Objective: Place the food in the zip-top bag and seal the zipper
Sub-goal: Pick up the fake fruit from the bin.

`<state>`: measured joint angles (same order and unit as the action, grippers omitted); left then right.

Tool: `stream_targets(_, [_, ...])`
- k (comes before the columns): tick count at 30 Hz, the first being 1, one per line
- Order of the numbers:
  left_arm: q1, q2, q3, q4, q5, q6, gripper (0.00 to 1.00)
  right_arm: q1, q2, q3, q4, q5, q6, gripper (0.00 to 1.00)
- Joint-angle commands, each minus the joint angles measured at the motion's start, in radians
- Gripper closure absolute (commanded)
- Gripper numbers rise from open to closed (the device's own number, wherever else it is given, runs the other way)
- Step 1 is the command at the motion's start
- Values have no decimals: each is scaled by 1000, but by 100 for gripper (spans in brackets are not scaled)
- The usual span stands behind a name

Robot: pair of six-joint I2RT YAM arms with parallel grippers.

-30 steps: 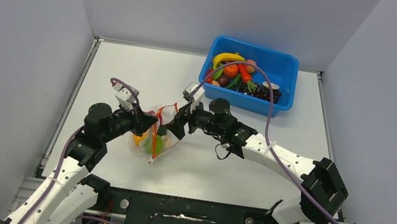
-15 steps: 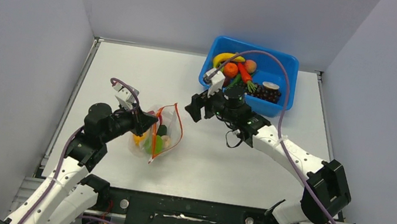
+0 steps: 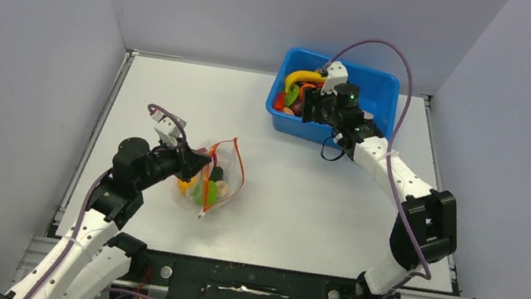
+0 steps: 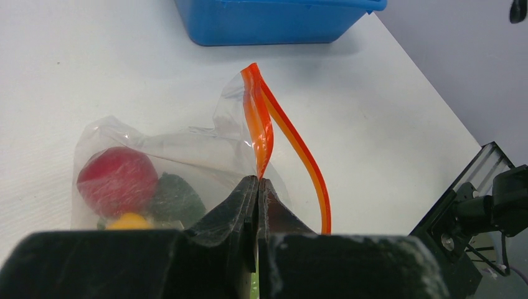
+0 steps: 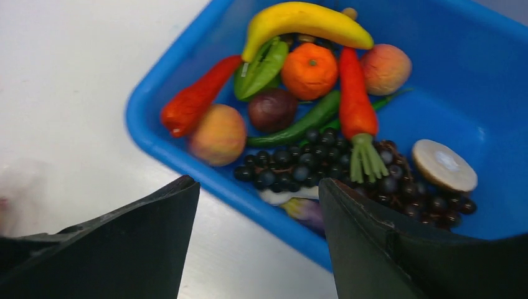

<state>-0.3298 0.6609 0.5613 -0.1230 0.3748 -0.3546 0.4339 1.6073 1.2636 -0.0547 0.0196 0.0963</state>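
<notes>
At wrist level only, left end effector [image 4: 257,181] clamps the zipper [image 4: 299,148]; right end effector [image 5: 257,184] gapes above bin [image 5: 492,93].

Top cam overhead, wrist cams close-up, all share blue bin [image 3: 376,95]

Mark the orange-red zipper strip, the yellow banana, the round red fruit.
orange-red zipper strip [image 4: 261,128], left wrist view, its raised fold
yellow banana [image 5: 299,18], right wrist view, mid-curve
round red fruit [image 4: 117,180], left wrist view, its centre
</notes>
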Motion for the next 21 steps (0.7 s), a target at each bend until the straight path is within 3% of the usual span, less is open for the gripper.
stream_targets(1, [6, -6, 11, 47, 17, 11, 100, -56, 89, 110, 9, 121, -50, 29])
stream_targets(21, [7, 8, 10, 49, 34, 9, 100, -231, 666, 701, -52, 94, 15, 25])
